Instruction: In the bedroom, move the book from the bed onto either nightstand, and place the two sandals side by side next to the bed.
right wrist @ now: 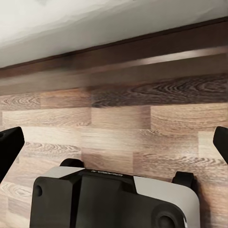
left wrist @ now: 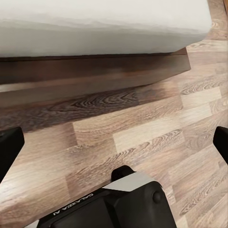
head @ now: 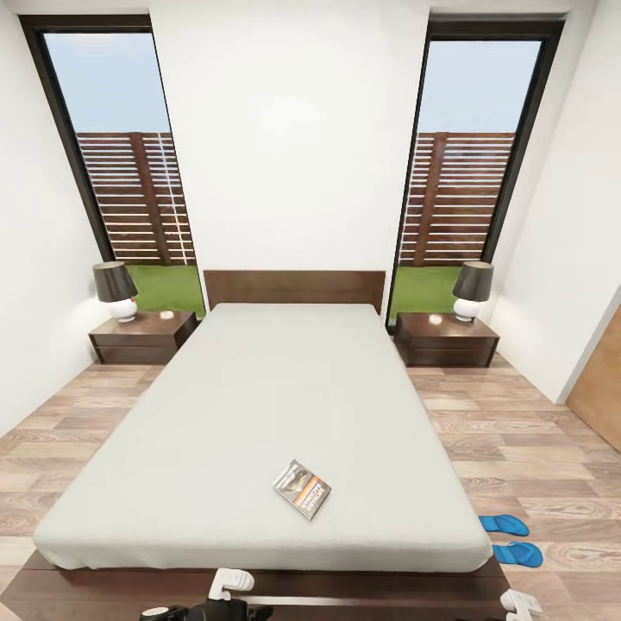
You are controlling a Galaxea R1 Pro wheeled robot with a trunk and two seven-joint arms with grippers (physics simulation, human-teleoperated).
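Observation:
The book (head: pixel 302 489) lies flat on the bed's pale mattress (head: pixel 276 388), near its foot end and a little right of centre. Both blue sandals (head: pixel 504 523) (head: pixel 517 553) rest on the wood floor beside the bed's right foot corner, close together. A nightstand (head: pixel 142 336) flanks the headboard on the left and another nightstand (head: pixel 446 339) on the right. My left gripper (left wrist: pixel 114 147) is open over bare floor in front of the bed frame (left wrist: pixel 95 71). My right gripper (right wrist: pixel 114 145) is open too, facing the bed frame (right wrist: pixel 142 57), and nothing sits between its fingers.
Each nightstand carries a lamp (head: pixel 116 290) (head: pixel 473 291) and a small pale object. Tall windows stand behind them. A brown wooden panel (head: pixel 599 379) lines the right wall. Plank floor runs along both sides of the bed. White parts of my arms (head: pixel 228 582) (head: pixel 520 604) show at the bed's foot.

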